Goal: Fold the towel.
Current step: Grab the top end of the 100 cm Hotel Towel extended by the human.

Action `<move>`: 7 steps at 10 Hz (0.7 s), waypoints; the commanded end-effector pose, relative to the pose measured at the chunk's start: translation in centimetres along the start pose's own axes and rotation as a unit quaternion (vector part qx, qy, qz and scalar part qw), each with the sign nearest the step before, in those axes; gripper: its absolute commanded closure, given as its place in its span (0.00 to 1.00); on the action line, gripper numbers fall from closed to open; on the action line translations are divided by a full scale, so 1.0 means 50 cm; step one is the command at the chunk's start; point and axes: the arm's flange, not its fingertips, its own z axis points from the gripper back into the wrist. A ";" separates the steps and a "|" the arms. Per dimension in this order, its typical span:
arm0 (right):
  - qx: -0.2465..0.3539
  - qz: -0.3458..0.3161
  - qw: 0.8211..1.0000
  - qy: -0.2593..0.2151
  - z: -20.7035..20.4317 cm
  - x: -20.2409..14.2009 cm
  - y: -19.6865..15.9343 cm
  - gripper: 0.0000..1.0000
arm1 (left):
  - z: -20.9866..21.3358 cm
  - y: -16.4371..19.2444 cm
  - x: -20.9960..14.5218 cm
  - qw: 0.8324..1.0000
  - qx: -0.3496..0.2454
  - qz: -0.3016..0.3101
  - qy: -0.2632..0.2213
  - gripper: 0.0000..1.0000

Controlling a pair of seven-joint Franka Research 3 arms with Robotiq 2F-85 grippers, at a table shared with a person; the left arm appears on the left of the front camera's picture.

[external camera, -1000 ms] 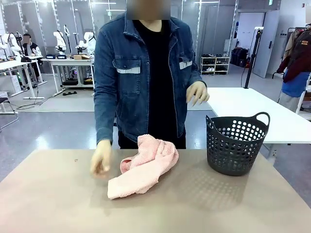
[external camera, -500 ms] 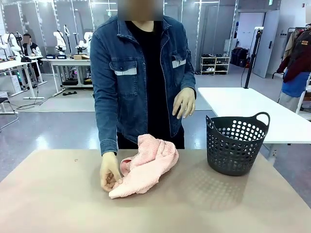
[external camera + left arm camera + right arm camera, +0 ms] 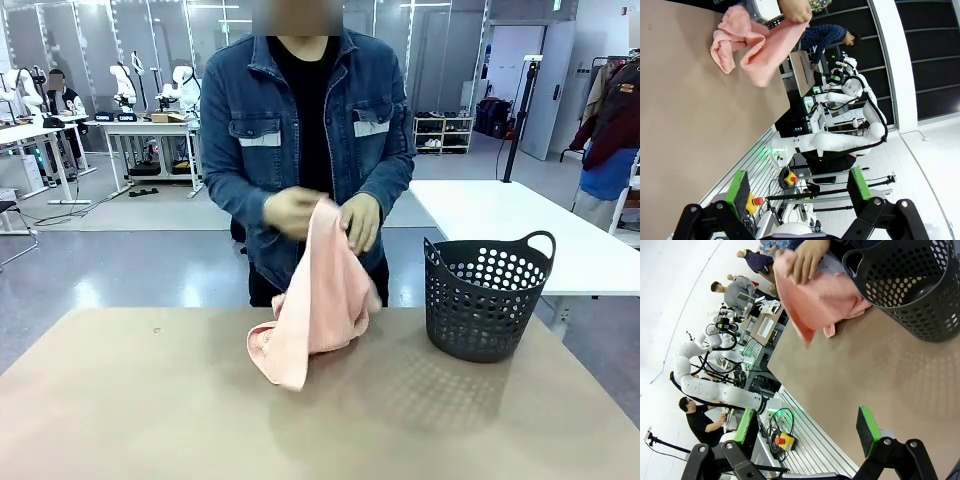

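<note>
**Salmon-pink towel, lifted at the far side of the counter**

Item: the towel (image 3: 315, 300), pale pink terry. The person's right hand (image 3: 290, 212) and left hand (image 3: 360, 221) pinch its upper edge at chest height. It hangs down between them in loose folds. Its bunched lower end reaches the counter (image 3: 120, 410) near the far edge, about mid-width.

Jaws: the left jaws, seen in the left wrist view, stand released and wide with nothing between the green pads (image 3: 738, 186). The right jaws, seen in the right wrist view, are likewise released and grasp nothing, pads (image 3: 867, 426) well apart. Both sets hang off the near side of the counter, well apart from the towel.

Surroundings:
- Dark perforated plastic basket (image 3: 485, 300), two loop handles, upright on the counter to the robot's right of the towel, near it but apart.
- Tan counter surface, bare between the jaws and the towel.
- White table (image 3: 520, 235) behind the basket.
- Low shelf unit (image 3: 443, 133) and a black pole stand (image 3: 520, 120) farther back.
- Seated person (image 3: 60, 95) at a distant table on the robot's left.
- Red stop button on a yellow box (image 3: 754, 202) below the counter's near edge.

Writing: a green sign (image 3: 556, 5) at the ceiling is too small to read.
</note>
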 end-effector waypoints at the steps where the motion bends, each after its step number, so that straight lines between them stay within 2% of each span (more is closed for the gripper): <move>1: 0.007 0.007 1.000 -0.005 0.000 0.003 -0.001 0.00 | 0.002 -0.003 0.000 1.000 -0.003 -0.004 0.000 0.00; 7: 0.007 0.007 1.000 -0.005 0.000 0.003 -0.001 0.00 | 0.002 -0.003 0.000 1.000 -0.003 -0.004 0.000 0.00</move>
